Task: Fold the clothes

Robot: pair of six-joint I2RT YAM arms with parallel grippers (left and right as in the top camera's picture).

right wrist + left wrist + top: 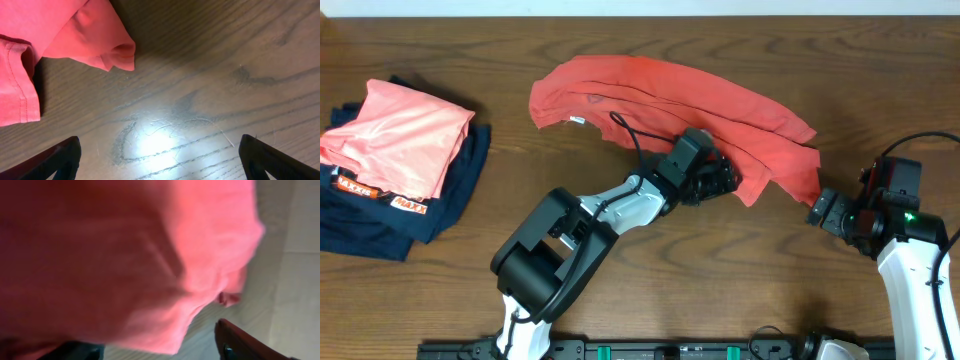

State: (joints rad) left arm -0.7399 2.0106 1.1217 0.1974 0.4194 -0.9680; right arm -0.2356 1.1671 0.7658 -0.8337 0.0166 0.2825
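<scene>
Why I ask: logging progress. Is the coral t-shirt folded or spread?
Neither neatly: the coral t-shirt lies crumpled in a loose band on the table.

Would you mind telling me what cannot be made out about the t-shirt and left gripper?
Left wrist view: blurred t-shirt fills the frame, hiding whether the left gripper grips it.
Overhead: its fingertips are too small and dark to read.
Overhead: navy garments mostly covered by the salmon garment.

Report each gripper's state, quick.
Left gripper: at the t-shirt edge, buried in fabric; part open.
Right gripper: open, holding nothing, over the table.
</scene>
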